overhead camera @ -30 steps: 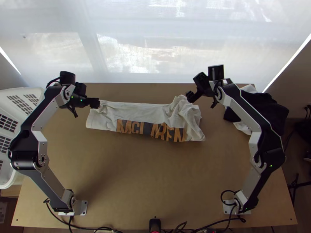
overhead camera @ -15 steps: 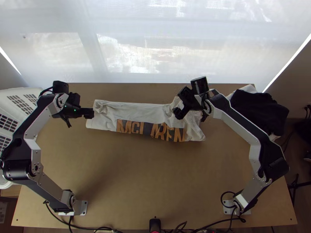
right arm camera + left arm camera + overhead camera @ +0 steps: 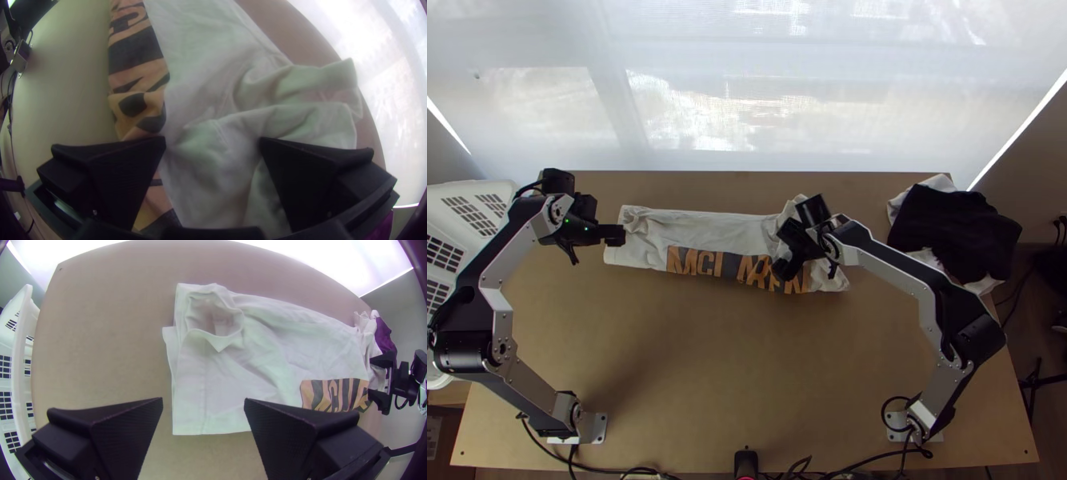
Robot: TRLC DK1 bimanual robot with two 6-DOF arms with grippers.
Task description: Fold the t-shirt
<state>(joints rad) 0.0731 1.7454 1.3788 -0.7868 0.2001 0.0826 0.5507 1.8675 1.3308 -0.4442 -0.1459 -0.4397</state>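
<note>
The white t-shirt (image 3: 707,228) lies as a long folded strip across the table, its orange and dark print along the near edge and its right end bunched. My left gripper (image 3: 621,234) is at the strip's left end in the top view; in the left wrist view the same left gripper (image 3: 203,402) stands open, with bare table and shirt edge between its fingers. Over the shirt's right part is my right gripper (image 3: 783,254). In the right wrist view, this right gripper (image 3: 213,142) is open above wrinkled white cloth (image 3: 213,178), a finger on each side of it.
A dark and white bunch of cloth (image 3: 951,228) lies at the table's far right corner. A white basket (image 3: 475,192) stands beyond the left edge. Bare tabletop (image 3: 731,360) stretches between the shirt and the arms' bases.
My right gripper has moved left and nearer over the shirt's right part. The left gripper has drawn back slightly leftward and nearer from the shirt's end. The shirt lies about the same.
</note>
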